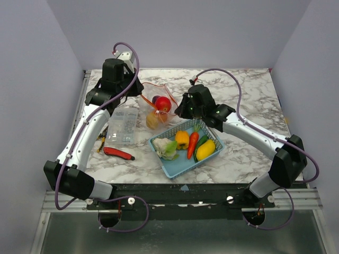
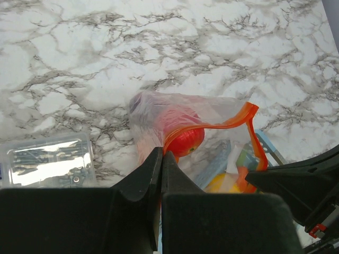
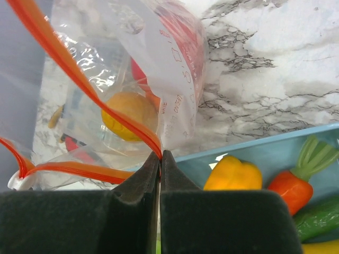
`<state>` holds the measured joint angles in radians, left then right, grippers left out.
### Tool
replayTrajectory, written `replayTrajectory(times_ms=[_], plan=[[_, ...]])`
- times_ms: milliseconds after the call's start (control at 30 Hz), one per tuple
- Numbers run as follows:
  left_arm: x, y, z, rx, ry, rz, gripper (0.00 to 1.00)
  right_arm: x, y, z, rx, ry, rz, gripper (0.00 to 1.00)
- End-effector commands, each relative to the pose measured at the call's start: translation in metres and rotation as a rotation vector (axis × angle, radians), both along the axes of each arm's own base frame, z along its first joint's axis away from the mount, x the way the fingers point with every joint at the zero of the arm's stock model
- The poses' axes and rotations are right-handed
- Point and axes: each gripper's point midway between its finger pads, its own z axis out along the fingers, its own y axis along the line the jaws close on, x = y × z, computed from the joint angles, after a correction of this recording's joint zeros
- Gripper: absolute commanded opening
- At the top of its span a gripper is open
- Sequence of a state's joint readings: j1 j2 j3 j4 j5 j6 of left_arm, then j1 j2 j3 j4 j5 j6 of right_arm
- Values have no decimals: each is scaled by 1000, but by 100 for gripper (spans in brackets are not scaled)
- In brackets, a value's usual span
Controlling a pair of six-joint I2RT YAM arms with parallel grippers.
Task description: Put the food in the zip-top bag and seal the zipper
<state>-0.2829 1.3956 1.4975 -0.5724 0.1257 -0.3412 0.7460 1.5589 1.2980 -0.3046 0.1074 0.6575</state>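
Thin, crinkly clear plastic: zip-top bag (image 3: 180, 63). Smooth red-orange plastic: zipper (image 3: 79, 169). Glossy plastic: pepper (image 3: 233, 174), carrot (image 3: 288, 188). Blue plastic: basket (image 3: 249, 153). Smooth, marble-patterned: tabletop (image 3: 275, 79).

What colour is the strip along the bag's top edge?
Red-orange; the zipper shows best in the right wrist view.

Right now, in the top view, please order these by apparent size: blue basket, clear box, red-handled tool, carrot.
1. blue basket
2. clear box
3. red-handled tool and carrot: about alike, not ranked.
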Motion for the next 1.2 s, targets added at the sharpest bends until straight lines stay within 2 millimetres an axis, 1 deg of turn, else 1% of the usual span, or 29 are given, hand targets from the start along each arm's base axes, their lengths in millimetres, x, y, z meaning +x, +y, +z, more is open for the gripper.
replayTrajectory(times_ms=[0,133,267,300,400,500,600,667,700,733,767,800,833,900,967,1000,1067,1167], plan=[[-2,-19,-17,-35,47,-83,0,-9,2,-12,-48,18,58,6],[-3,-25,-30,-35,75,-109,0,-9,9,-12,-45,18,94,13],[-4,-30,-32,-49,86,-129,0,-8,7,-7,-60,5,100,19],[-5,-31,-32,-55,88,-136,0,-8,6,-3,-62,-3,101,21],[-7,-34,-30,-70,87,-151,0,-10,2,7,-80,-23,115,29],[-8,-35,-32,-74,94,-155,0,-23,-3,23,-73,-59,175,34],[-9,-37,-32,-81,97,-162,0,-39,-17,37,-70,-115,202,55],[-10,-37,-32,-86,98,-166,0,-47,-33,38,-92,-150,190,66],[-10,-38,-31,-88,94,-166,0,-49,-43,32,-120,-159,170,71],[-10,-38,-31,-89,95,-168,0,-50,-55,24,-151,-163,138,74],[-10,-38,-31,-90,95,-169,0,-51,-64,15,-176,-156,112,76],[-11,-38,-31,-90,97,-170,0,-53,-72,2,-203,-131,90,76],[-11,-39,-31,-92,96,-172,0,-56,-75,-9,-213,-100,78,77],[-11,-39,-32,-94,100,-173,0,-63,-73,-30,-200,-31,74,79],[-11,-40,-30,-99,99,-178,0,-66,-66,-47,-169,36,67,79],[-11,-41,-31,-101,103,-179,0,-66,-62,-55,-152,71,52,80],[-11,-42,-32,-103,108,-182,0,-65,-57,-70,-134,135,13,84],[-11,-42,-33,-104,110,-182,0,-63,-48,-85,-131,190,9,87]])
